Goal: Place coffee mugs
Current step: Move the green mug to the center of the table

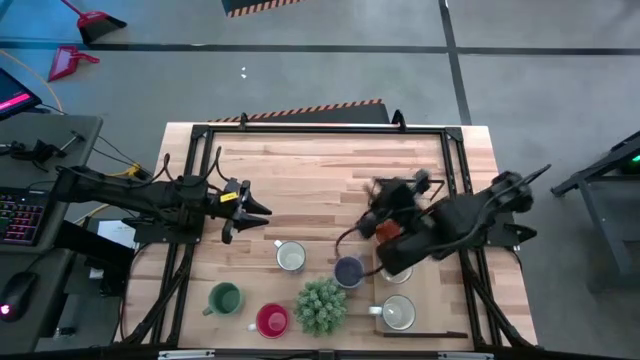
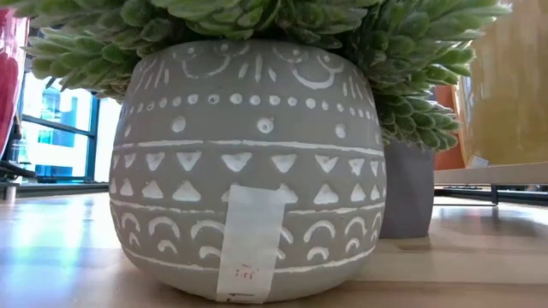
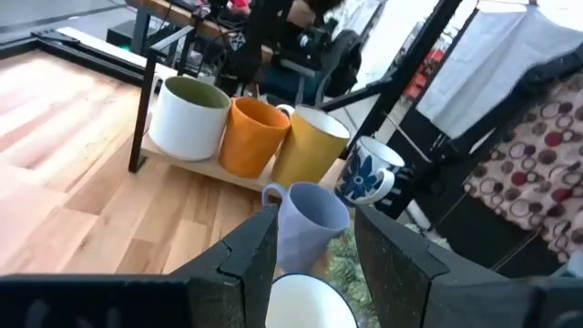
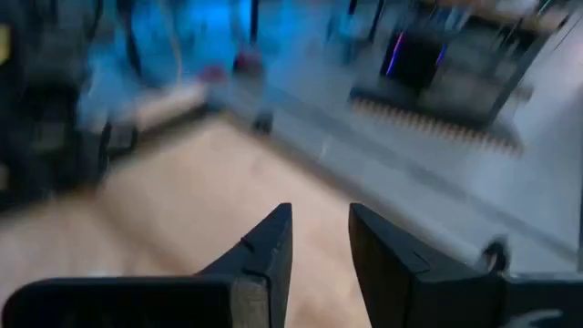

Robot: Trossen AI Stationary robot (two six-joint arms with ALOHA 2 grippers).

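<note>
Since both hands are empty: the step looks like a fresh pick, most likely the left hand [image 1: 252,210] taking the white round ceramic mug [image 1: 290,257].
Left hand: fingers partly open with nothing between them, held over the left-middle of the light wooden tabletop [image 1: 300,160] and pointing right.
White mug, relative to the left hand: just right of it and a little nearer, standing upright. In the left wrist view its rim [image 3: 305,305] shows low between the two fingers.
How to do it well: come down with one finger inside the rim and one outside, away from the handle, and close only once the wall is well between them.
Crowding: the blue-grey handled ceramic mug [image 1: 348,270] stands close on the right and the spiky green potted plant [image 1: 321,305] just nearer, so lift straight up before moving sideways.
Right hand [image 1: 392,195]: over the right-middle, fingers a little apart and holding nothing. It is well apart from the white mug.
</note>
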